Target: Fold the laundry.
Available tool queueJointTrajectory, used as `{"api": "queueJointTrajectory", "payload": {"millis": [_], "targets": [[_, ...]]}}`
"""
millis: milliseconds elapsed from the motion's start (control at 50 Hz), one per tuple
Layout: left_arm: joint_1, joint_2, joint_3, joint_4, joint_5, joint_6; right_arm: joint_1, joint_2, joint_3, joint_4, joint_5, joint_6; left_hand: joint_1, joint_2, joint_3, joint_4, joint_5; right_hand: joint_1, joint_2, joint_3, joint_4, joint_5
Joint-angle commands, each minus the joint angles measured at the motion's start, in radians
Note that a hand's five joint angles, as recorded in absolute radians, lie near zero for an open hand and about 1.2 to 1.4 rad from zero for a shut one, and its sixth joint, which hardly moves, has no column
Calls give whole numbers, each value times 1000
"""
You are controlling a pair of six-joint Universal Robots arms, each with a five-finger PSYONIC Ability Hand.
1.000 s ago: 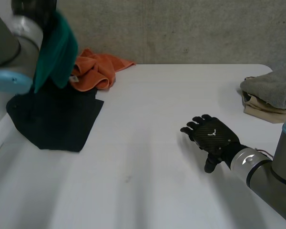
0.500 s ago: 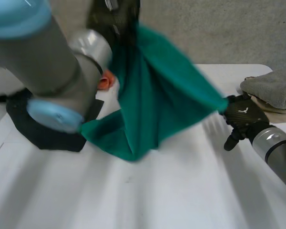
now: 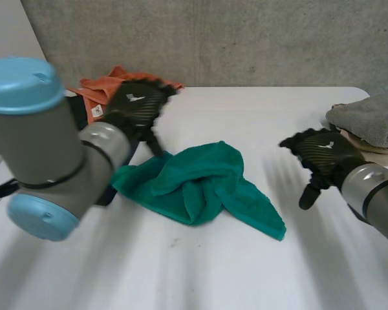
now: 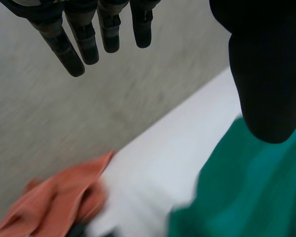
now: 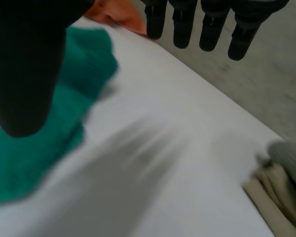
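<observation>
White table (image 3: 246, 116) bears crumpled green towel (image 3: 200, 187), lying diagonally beside left hand (image 3: 134, 106).

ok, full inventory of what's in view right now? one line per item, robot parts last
crumpled green terry cloth: 1, green, middle of the table, in neither hand
crumpled orange cloth: 1, orange, far left of the table by the wall
folded grey towel: 1, grey, right edge of the table, on top of the beige cloth
folded beige cloth: 1, beige, under the grey towel
white table: 1, white, under everything
concrete wall: 1, grey, behind the table
left hand: 1, black, open, between the orange and green cloths
right hand: 1, black, open, between the green cloth and the towel stack
</observation>
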Motion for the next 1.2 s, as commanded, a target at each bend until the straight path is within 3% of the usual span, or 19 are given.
{"api": "queueJointTrajectory", "payload": {"millis": [20, 120, 240, 280, 420, 500, 520, 580, 660, 800, 880, 980, 1040, 1060, 1100, 1200], "targets": [[178, -36, -103, -92, -4, 214, 169, 54, -87, 8, -74, -79, -28, -31, -38, -28, -41, -46, -30, -32, -41, -40], [228, -91, -154, -88, 14, 265, 277, 181, -195, -31, -95, -168, -28, -31, -38, -28, -41, -46, -30, -32, -41, -40], [233, -178, -149, 20, 73, 250, 377, 377, -389, -66, -69, -183, 43, 40, 33, 43, 30, 24, 41, 38, 30, 30], [222, -223, -126, 78, 106, 236, 409, 468, -483, -68, -35, -183, 155, 152, 145, 154, 141, 77, 94, 91, 82, 83], [190, -289, -76, 92, 131, 204, 429, 621, -638, -95, 67, -203, 266, 263, 256, 266, 253, 218, 234, 231, 223, 224], [176, -300, -65, 89, 126, 190, 414, 668, -684, -101, 100, -198, 609, 606, 599, 609, 596, 502, 519, 516, 508, 508], [170, -303, -65, 90, 123, 191, 406, 672, -689, -101, 98, -194, 837, 834, 827, 836, 823, 689, 706, 703, 694, 695], [162, -304, -57, 89, 120, 191, 394, 669, -689, -101, 100, -183, 1193, 1190, 1183, 1193, 1179, 1174, 1191, 1188, 1179, 1180], [158, -290, -56, 84, 84, 204, 355, 599, -667, -91, 120, -136, 1194, 1191, 1184, 1194, 1181, 1175, 1192, 1189, 1181, 1181], [170, -157, -85, 49, -6, 190, 184, 361, -574, 7, 121, 65, 1194, 1191, 1184, 1194, 1181, 1175, 1192, 1189, 1181, 1181], [173, -70, -123, 18, 8, 170, 75, 296, -541, 171, 29, 62, 1194, 1191, 1184, 1194, 1181, 1175, 1192, 1189, 1181, 1181], [155, -59, -157, -8, 69, 153, -26, 281, -506, 394, -124, -72, 1194, 1191, 1184, 1194, 1181, 1175, 1192, 1189, 1181, 1181], [142, -86, -166, -11, 93, 153, -56, 284, -489, 452, -146, -148, 1194, 1191, 1184, 1194, 1181, 1175, 1192, 1189, 1181, 1181], [135, -109, -166, -11, 106, 159, -73, 289, -485, 449, -143, -184, 875, 871, 865, 874, 861, 1175, 1192, 1189, 1181, 1181], [130, -134, -165, -12, 117, 159, -86, 295, -479, 430, -138, -207, 538, 535, 528, 538, 525, 1175, 1192, 1189, 1181, 1181], [121, -200, -142, -5, 117, 162, -103, 303, -434, 361, -132, -186, 428, 425, 418, 428, 415, 1175, 1192, 1189, 1181, 1181]]}}
